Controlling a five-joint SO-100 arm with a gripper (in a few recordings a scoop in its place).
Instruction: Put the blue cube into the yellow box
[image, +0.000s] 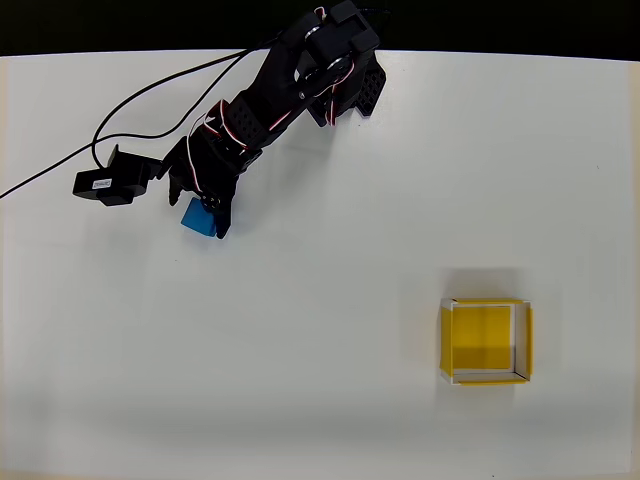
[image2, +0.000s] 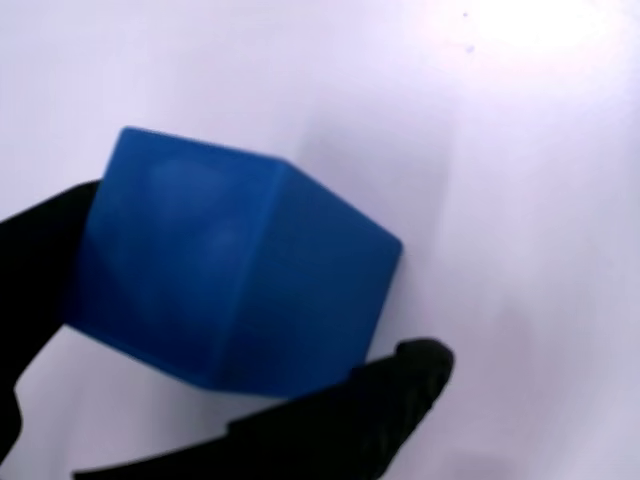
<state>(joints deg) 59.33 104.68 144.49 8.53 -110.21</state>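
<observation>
- Blue cube (image2: 235, 275), plain and unlabelled, sits between the open black gripper (image: 205, 205) jaws at upper left of the white table (image: 330, 250).
- Yellow box (image: 486, 341) lies well apart, lower right, overhead view.

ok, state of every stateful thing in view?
gripper: open around the blue cube, fingers not gripping it
blue cube: between the fingers, tilted, not in the box
yellow box: open-topped, upright, nothing inside, apart from the arm
</observation>
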